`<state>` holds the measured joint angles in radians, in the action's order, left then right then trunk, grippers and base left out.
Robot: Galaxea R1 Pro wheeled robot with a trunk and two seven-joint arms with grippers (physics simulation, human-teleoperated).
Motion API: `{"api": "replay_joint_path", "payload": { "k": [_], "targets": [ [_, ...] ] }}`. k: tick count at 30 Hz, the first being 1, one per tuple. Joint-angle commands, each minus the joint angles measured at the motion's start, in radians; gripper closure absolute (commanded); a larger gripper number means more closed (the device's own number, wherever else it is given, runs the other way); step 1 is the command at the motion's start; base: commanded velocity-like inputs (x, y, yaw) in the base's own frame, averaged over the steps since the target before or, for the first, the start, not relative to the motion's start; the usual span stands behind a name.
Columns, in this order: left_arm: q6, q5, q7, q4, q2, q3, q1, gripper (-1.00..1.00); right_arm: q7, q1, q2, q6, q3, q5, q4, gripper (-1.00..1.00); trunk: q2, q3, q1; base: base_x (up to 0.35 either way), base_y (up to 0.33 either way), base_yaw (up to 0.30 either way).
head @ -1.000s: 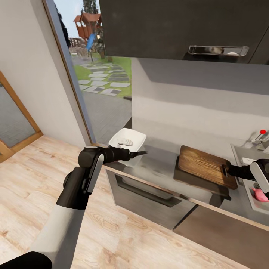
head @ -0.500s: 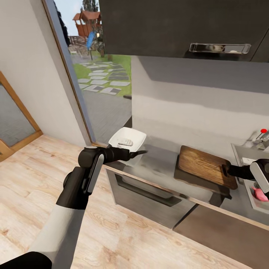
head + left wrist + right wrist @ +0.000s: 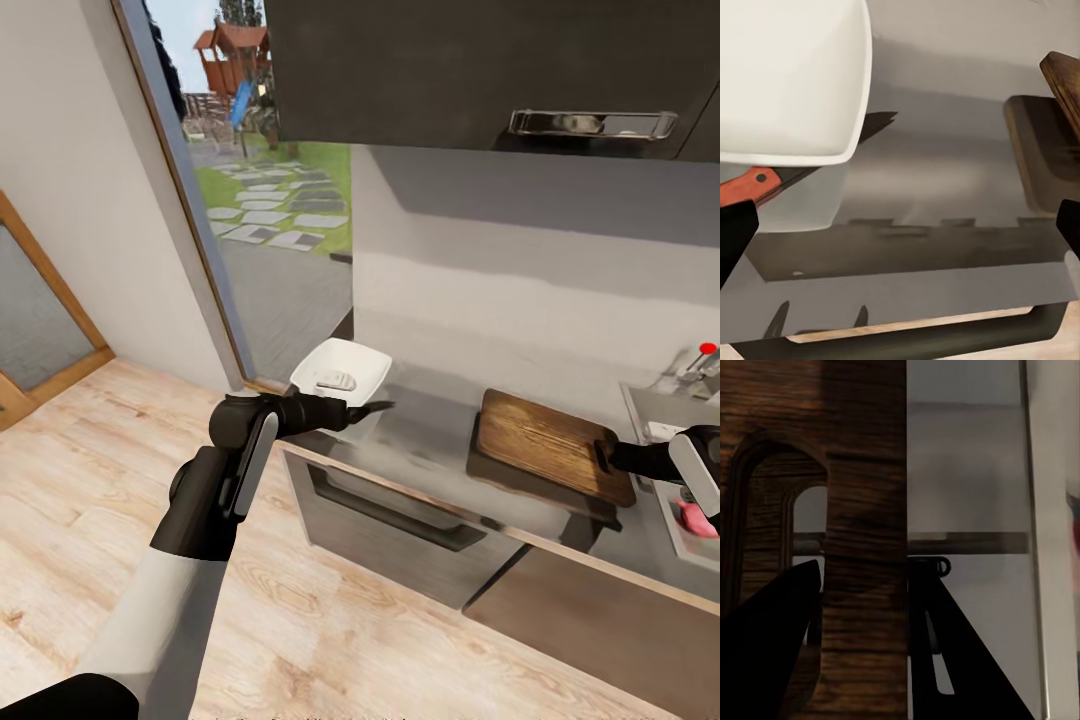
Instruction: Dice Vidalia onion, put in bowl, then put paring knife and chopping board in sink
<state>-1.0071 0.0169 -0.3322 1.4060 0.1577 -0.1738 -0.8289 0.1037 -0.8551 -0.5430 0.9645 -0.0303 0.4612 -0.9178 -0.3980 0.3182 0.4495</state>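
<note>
Just above the countertop hangs the chopping board [image 3: 545, 440], held at its slot-handle end by the clamped right gripper [image 3: 608, 457]. Left of the board, the left gripper [image 3: 350, 412] is wide open and empty beside the bowl [image 3: 340, 372]. Right of the board, the sink [image 3: 665, 500] is cut off; something pink lies inside.

Sink [image 3: 650, 405] cut off by head view's right edge; tap barely in. Pink item in it [image 3: 693, 517] half behind right arm, too blurry to ID. Right gripper [image 3: 608, 456] hidden where it meets chopping board [image 3: 545, 438]. Paring knife [image 3: 765, 182] partly under bowl [image 3: 787, 82], handle end cut off. Contents of bowl too small to tell.
</note>
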Motion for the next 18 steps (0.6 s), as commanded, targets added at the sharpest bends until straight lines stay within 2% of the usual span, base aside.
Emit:
{"api": "replay_joint_path", "payload": {
  "k": [1,18],
  "targets": [
    [-0.005,0.001,-0.001,0.001,0.000,0.000,-0.001,-1.00,0.010,-0.001,0.000,0.003,0.000,0.012,-0.001,1.00,-0.002,0.003,0.001,0.000,0.000,0.000],
    [-0.005,0.001,-0.001,0.001,0.000,0.000,-0.001,-1.00,0.010,-0.001,0.000,0.003,0.000,0.012,-0.001,1.00,-0.002,0.024,0.001,0.000,0.000,0.000]
  ]
}}
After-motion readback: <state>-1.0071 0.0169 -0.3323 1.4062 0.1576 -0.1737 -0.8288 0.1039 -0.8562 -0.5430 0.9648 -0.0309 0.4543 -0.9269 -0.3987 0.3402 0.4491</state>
